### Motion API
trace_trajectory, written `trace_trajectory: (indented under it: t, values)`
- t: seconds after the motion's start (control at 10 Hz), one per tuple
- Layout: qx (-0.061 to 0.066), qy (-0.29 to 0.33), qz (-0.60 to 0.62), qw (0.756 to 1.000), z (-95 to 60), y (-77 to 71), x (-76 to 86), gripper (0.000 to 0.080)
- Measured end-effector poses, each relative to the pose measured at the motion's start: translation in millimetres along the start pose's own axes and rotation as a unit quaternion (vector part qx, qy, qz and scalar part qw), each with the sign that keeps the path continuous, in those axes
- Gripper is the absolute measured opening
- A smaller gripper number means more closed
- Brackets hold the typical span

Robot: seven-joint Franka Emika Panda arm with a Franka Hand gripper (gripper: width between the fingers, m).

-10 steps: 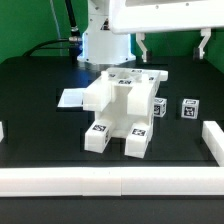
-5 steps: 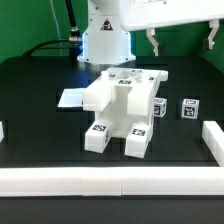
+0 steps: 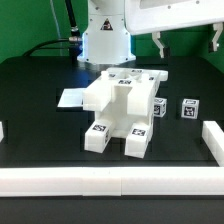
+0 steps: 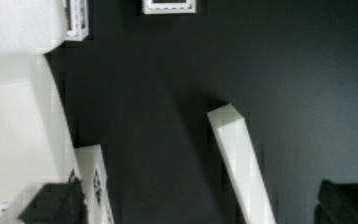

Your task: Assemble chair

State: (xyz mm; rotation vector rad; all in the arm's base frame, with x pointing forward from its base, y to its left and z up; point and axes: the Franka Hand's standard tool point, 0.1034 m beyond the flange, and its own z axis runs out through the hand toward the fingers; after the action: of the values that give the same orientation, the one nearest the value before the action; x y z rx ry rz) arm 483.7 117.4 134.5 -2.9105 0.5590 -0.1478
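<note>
The chair [image 3: 118, 108] is a cluster of glossy white tagged blocks joined at the table's middle, two leg bars pointing to the front. A small tagged white cube [image 3: 188, 107] sits loose to the exterior view's right of it. My gripper [image 3: 188, 42] hangs high above the back right of the table, open, with nothing between its fingers and well clear of the parts. In the wrist view the gripper [image 4: 202, 205] shows two dark fingertips [image 4: 51, 203] wide apart over the black table, with a narrow white bar [image 4: 238, 165] lying below them.
White border rails run along the front [image 3: 110, 181] and the exterior view's right [image 3: 212, 140]. The marker board [image 3: 72, 98] lies flat to the left of the chair. The robot's base [image 3: 105, 45] stands at the back. A broad white surface [image 4: 16, 120] and a tagged piece [image 4: 172, 6] show in the wrist view.
My gripper has moved toward the exterior view's right, staying open. The chair parts and the cube have not moved.
</note>
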Motion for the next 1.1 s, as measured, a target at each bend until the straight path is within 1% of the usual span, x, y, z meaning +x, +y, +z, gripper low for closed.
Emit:
trace_trajectory:
  t: [0.1,0.2,0.3,0.4,0.8,0.9,1.0,1.1]
  values:
    - [-0.01,-0.003,-0.028,1.0,2.5,-4.6,-13.6,0.0648]
    - [-0.01,-0.004,-0.032,0.999,4.7,-9.1,-33.8,0.0648]
    - [-0.011,-0.002,-0.031,0.999,7.7,-8.1,-51.5,0.0648]
    - [-0.013,-0.001,-0.032,0.999,11.0,-4.3,-60.6,0.0648]
    - [-0.012,0.004,-0.031,0.999,11.3,-3.8,-59.2,0.0648]
    - [-0.011,0.019,-0.036,0.999,14.3,-0.3,-65.2,0.0648]
    - [-0.014,0.024,-0.036,0.999,21.0,7.9,-76.8,0.0648]
    - [-0.023,0.025,-0.037,0.999,31.1,16.6,-89.8,0.0648]
